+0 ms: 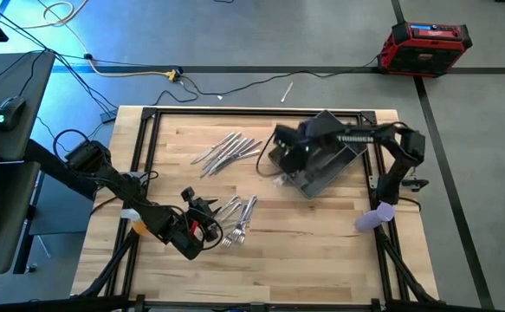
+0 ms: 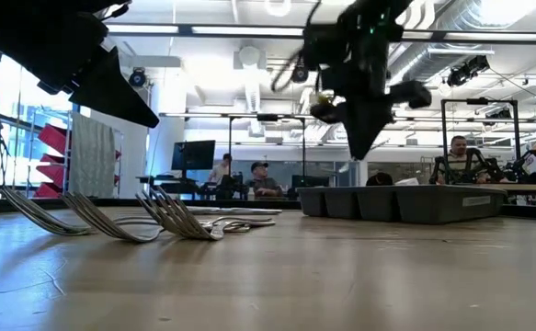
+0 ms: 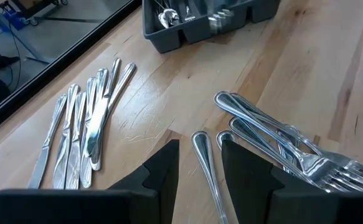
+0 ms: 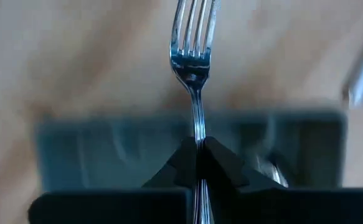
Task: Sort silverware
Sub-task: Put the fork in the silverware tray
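The silverware lies in two groups on the wooden table: several knives (image 1: 226, 152) (image 3: 84, 124) side by side at the far middle, and several forks (image 1: 239, 217) (image 3: 281, 143) nearer the front. My left gripper (image 1: 202, 227) (image 3: 200, 149) is open just left of the forks, with one handle end on the table below the gap between its fingers. My right gripper (image 1: 285, 156) (image 4: 197, 149) is shut on a fork (image 4: 192, 56) above the dark grey tray (image 1: 330, 169) (image 2: 405, 202). Some silverware lies in the tray (image 3: 169, 15). My right gripper pinches the fork's slim handle (image 4: 197, 127) between its two fingers, a little behind the tines. The handle runs across the fingers, and the tine end sticks out to one side. The gripper points down, and the fork is lifted clear over the tray.
A black metal frame (image 1: 148, 130) borders the table. The tray stands askew at the far right. A pale purple object (image 1: 375, 217) sits by the right edge. People sit in the room behind (image 2: 258, 179). Bare wood lies along the front and at the left.
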